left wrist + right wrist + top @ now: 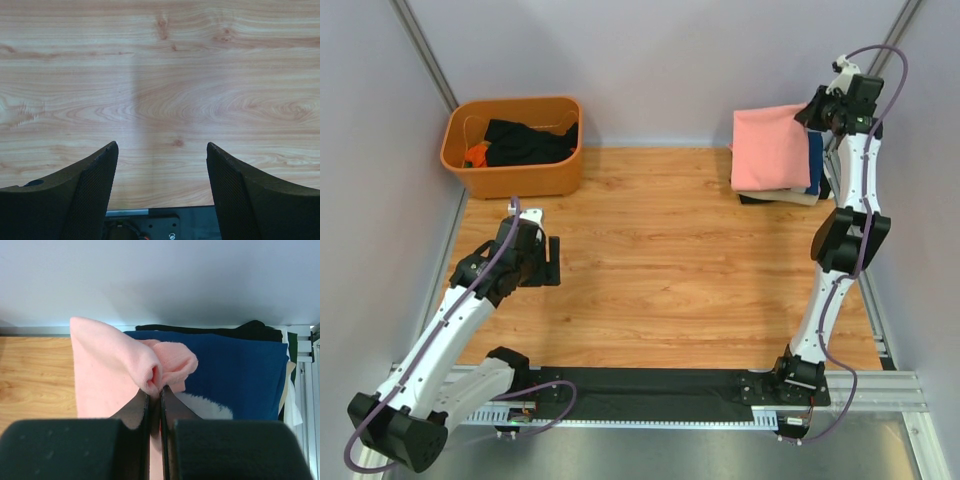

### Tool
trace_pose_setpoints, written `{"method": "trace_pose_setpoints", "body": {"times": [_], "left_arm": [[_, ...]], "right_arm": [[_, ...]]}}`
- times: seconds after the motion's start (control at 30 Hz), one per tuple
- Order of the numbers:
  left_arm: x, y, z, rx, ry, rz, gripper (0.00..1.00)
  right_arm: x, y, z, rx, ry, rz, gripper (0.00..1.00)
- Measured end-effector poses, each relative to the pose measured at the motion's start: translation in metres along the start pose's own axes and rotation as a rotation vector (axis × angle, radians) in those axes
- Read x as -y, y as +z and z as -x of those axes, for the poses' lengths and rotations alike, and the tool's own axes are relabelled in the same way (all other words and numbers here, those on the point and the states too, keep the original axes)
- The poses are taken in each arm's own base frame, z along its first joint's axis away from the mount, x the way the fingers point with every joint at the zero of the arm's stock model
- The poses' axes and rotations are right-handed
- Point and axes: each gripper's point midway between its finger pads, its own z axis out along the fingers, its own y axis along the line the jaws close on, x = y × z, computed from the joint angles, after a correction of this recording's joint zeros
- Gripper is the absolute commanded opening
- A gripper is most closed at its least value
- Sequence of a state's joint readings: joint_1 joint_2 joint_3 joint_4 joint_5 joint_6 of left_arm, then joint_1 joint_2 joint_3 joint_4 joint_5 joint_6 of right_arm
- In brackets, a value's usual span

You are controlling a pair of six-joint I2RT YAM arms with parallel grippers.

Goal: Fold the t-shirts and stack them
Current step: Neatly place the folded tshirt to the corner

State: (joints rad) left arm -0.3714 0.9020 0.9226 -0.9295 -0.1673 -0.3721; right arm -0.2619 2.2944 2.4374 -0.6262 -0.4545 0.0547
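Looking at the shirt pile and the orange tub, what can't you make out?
- Top view: the pink shirt covers the shirts beneath it, so their number is hidden.
- Right wrist view: the navy shirt shows only a white patch of print, cut off by the right gripper and the pink fold.
- Top view: the orange tub holds heaped dark cloth; the garment count is too small to tell.

Table (160, 75): wood-grain top, smooth, low sheen. Pink t-shirt (105, 370): soft knit cloth, matt, slightly fuzzy at the fold. Navy t-shirt (240, 365): cloth, matt, smoother face. Tub (520, 180): orange plastic, smooth, faint gloss. Left gripper (162, 150) pads (95, 195): black, matt, fine dimpled grid. Frame rail (890, 392): pale bare metal, grooved.
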Motion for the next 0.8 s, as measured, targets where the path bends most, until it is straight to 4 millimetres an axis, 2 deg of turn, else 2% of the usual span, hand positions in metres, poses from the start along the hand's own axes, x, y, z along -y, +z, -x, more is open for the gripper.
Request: {"method": "trace_pose_setpoints", "body": {"times": [0.2, 0.47, 0.5, 0.53, 0.57, 0.63, 0.7, 0.8], "left_arm": [[0.000, 0.004, -0.002, -0.022, 0.004, 0.007, 0.78], [0.000, 0.006, -0.003, -0.032, 0.005, 0.014, 0.78], [-0.001, 0.006, -0.003, -0.031, 0.005, 0.014, 0.79], [-0.001, 0.006, -0.003, -0.029, 0.005, 0.014, 0.79], [-0.001, 0.005, -0.002, -0.025, 0.004, 0.012, 0.79], [-0.001, 0.002, -0.001, -0.010, 0.002, 0.008, 0.79], [-0.001, -0.002, 0.001, 0.012, -0.002, 0.001, 0.82], [-0.001, -0.009, 0.004, 0.043, -0.008, -0.010, 0.88]], "right_arm": [[0.045, 0.046, -0.027, 0.010, 0.007, -0.080, 0.00], [0.102, 0.095, -0.060, 0.075, 0.058, -0.232, 0.02], [0.107, 0.099, -0.062, 0.086, 0.064, -0.249, 0.11], [0.112, 0.103, -0.064, 0.098, 0.071, -0.263, 0.43], [0.115, 0.105, -0.064, 0.111, 0.079, -0.275, 0.63], [0.123, 0.105, -0.061, 0.138, 0.084, -0.314, 0.94], [0.127, 0.101, -0.048, 0.180, 0.090, -0.343, 0.98], [0.123, 0.083, -0.029, 0.218, 0.116, -0.375, 1.00]]}}
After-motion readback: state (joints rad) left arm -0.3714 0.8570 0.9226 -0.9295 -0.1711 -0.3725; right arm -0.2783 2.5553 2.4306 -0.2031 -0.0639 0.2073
